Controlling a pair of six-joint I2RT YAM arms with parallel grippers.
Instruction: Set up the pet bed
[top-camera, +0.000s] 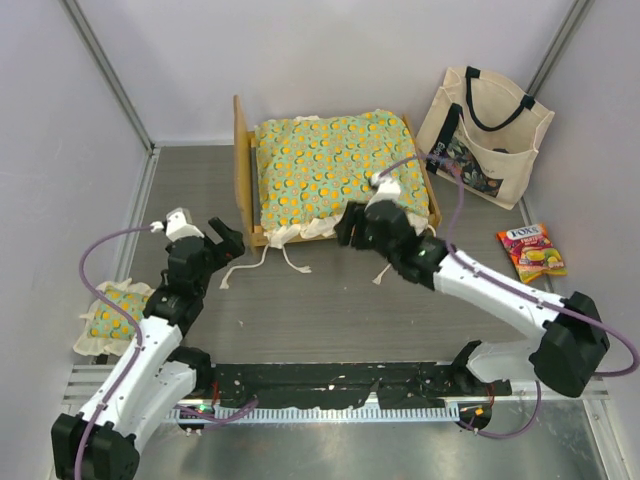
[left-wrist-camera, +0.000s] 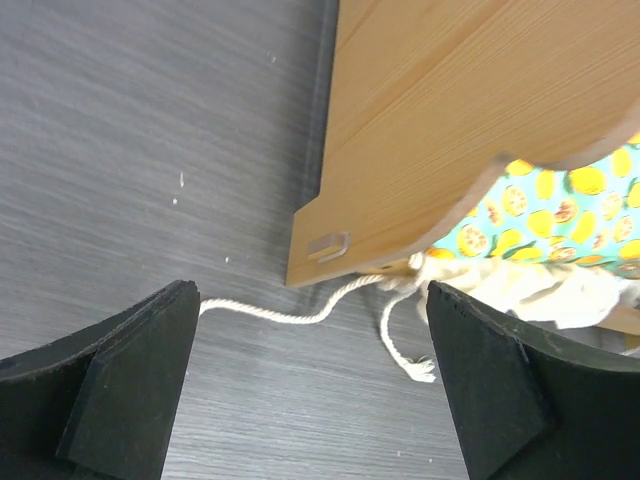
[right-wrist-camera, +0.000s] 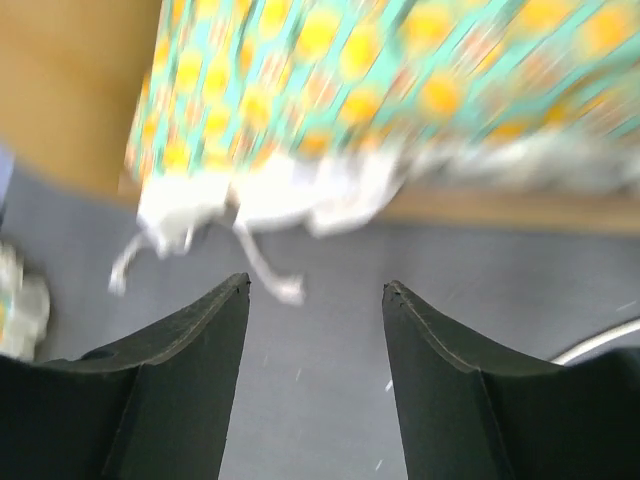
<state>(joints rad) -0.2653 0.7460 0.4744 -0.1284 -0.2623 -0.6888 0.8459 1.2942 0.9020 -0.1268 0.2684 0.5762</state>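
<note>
The pet bed's light-wood frame stands at the back of the table with its headboard to the left. The green orange-print cushion lies in it, cream ruffle along the front. Its cream ties trail onto the table at the front left corner. My left gripper hovers open just left of that corner; in the left wrist view the gripper has a tie lying between its fingers, below the headboard. My right gripper is open at the bed's front edge; the blurred right wrist view shows the gripper empty, below the cushion.
A small matching ruffled pillow lies at the near left by the left arm. A cream tote bag leans at the back right. A candy packet lies on the table to the right, beside the right arm.
</note>
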